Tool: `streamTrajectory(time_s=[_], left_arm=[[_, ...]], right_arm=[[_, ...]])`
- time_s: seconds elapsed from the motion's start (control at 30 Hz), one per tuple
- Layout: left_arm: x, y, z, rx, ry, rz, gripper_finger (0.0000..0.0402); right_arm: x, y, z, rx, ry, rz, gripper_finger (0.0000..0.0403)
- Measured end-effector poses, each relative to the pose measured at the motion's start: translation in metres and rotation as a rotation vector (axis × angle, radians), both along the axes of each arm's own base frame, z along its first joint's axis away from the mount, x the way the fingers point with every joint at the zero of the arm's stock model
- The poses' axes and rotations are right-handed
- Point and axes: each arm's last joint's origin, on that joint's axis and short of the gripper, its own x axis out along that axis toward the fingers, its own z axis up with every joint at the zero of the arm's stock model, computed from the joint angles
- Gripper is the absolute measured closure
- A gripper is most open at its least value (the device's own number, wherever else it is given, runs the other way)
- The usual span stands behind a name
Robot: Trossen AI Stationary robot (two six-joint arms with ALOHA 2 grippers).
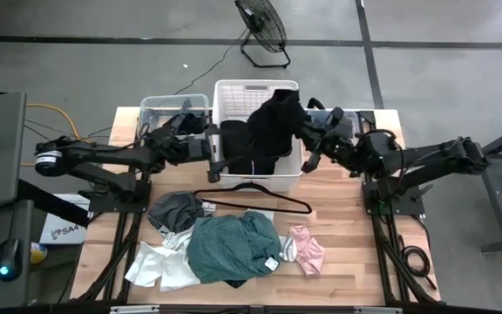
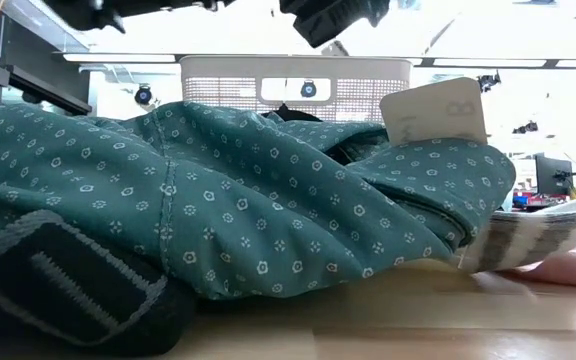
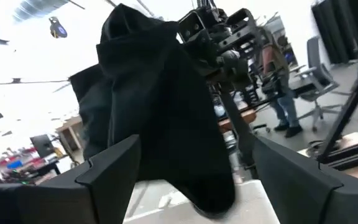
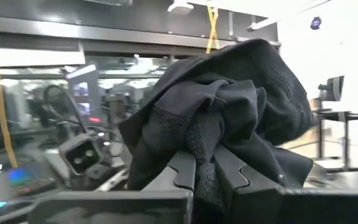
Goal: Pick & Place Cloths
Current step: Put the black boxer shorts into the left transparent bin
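Black cloth (image 1: pixel 275 122) hangs over white basket (image 1: pixel 234 92), pinched in right claw (image 4: pixel 205 167), held up high. Left claw (image 1: pixel 213 150) spread wide, empty, beside it. Teal cloth (image 1: pixel 232 247), rest piled on desk (image 1: pixel 356 253), hanger (image 1: pixel 253 194) between.

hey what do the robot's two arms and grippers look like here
Both are dark, jointed arms. The left arm has a pale, light-coloured band near its outer elbow; the right arm is dark throughout. The left gripper has flat, angular black fingers, and so does the right gripper.
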Motion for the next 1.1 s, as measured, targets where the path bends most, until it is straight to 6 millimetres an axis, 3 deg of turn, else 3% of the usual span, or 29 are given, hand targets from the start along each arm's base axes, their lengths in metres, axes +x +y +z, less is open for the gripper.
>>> streamTrajectory(time_s=[0.2,0.4,0.8,1.1], left_arm=[[0.032,0.004,0.005,0.078,0.025,0.051,0.0098],[0.048,0.005,0.008,0.173,0.040,0.086,0.0098],[0.051,0.004,0.024,0.206,-0.005,0.060,0.0098],[0.053,0.002,0.024,0.218,0.031,-0.011,0.0098]], right_arm=[[0.017,-0.003,-0.012,0.039,0.006,0.095,0.0395],[0.023,-0.002,-0.018,0.079,0.021,0.141,0.0395],[0.030,0.001,-0.033,0.185,0.115,0.267,0.0395],[0.038,-0.004,-0.039,0.198,0.136,0.348,0.0395]])
